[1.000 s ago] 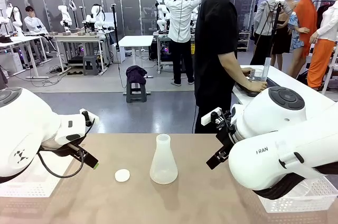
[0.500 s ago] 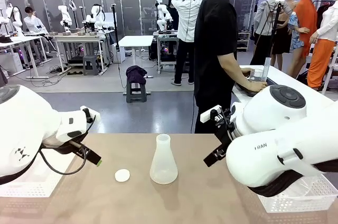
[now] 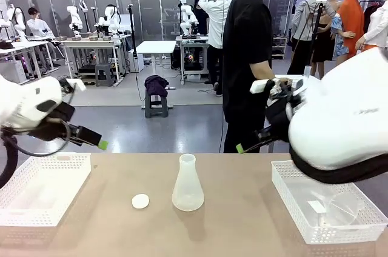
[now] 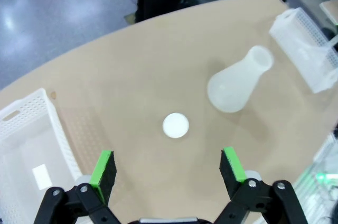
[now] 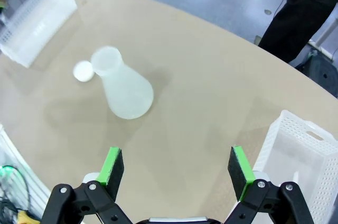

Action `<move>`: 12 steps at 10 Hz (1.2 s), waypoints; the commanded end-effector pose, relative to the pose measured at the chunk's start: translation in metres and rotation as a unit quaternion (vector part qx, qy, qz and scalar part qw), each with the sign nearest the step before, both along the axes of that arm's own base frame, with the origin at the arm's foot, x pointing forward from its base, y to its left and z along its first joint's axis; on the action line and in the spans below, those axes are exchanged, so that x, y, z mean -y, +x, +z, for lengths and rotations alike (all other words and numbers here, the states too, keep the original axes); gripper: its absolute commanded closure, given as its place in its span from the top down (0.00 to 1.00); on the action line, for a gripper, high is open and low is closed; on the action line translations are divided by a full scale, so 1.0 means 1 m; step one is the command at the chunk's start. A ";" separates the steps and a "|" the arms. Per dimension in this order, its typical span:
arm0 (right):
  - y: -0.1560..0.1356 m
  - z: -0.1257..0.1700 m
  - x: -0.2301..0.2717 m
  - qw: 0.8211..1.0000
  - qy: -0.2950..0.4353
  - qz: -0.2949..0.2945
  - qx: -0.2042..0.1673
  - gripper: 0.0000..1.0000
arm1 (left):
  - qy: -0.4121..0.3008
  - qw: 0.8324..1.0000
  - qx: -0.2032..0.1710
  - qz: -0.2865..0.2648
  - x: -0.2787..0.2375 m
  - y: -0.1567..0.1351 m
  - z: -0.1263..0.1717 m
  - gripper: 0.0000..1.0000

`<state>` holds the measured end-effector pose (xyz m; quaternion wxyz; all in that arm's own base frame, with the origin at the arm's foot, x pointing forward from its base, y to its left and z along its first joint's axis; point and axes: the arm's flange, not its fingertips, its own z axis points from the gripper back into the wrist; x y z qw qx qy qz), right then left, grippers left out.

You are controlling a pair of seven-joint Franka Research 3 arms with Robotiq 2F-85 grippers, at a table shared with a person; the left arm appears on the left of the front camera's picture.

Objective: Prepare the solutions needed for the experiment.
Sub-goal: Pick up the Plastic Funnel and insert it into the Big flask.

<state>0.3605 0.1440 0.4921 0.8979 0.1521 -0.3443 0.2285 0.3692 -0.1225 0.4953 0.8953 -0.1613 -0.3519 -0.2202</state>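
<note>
Item: conical flask (image 3: 187,184), upright mid-table, uncapped; white cap (image 3: 140,201) lies beside it. My left gripper (image 4: 166,155) and right gripper (image 5: 175,152): fingers apart, holding nothing. Preparation barely begun, I judge.

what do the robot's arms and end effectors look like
The left arm and right arm have smooth, rounded white shells with black joints. A black cable loops off the left one. The left end effector and right end effector match: two black fingers on bolted black linkages, each tipped with a bright green pad.
</note>
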 end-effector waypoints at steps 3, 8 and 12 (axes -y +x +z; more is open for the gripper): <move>-0.032 0.013 0.030 0.985 0.152 -0.004 -0.088 1.00 | -0.137 0.986 -0.088 -0.032 -0.027 -0.025 0.004 1.00; -0.023 0.026 0.026 0.987 0.136 -0.007 -0.084 1.00 | -0.139 0.987 -0.080 -0.010 -0.027 -0.017 0.016 1.00; -0.024 0.008 0.007 0.988 0.119 0.022 -0.099 1.00 | -0.181 0.977 -0.113 0.011 -0.026 -0.021 0.014 1.00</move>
